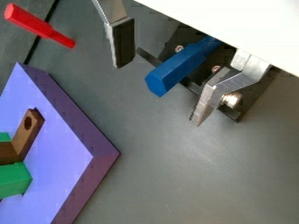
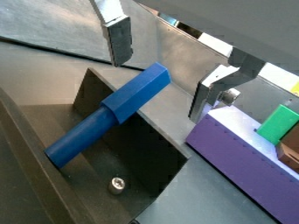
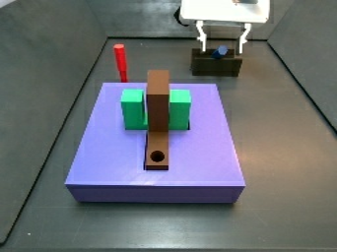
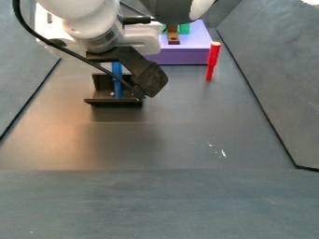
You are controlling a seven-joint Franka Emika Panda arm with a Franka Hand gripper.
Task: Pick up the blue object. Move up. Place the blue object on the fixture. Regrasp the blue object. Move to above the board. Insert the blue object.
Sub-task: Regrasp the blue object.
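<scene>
We see the gripper (image 2: 163, 72) spread wide above the fixture (image 2: 135, 157), its fingers (image 1: 121, 41) either side of the blue object (image 2: 111, 114) without touching it. The blue object rests tilted on the fixture (well apart from the board (image 3: 158, 148)). The red peg (image 3: 120, 61) stands beside the board.

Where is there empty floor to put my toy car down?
Bare floor lies in front of the board, and between the fixture and the near edge. It's crowded at the fixture: the open end effector straddles the blue object, red peg nearby.
</scene>
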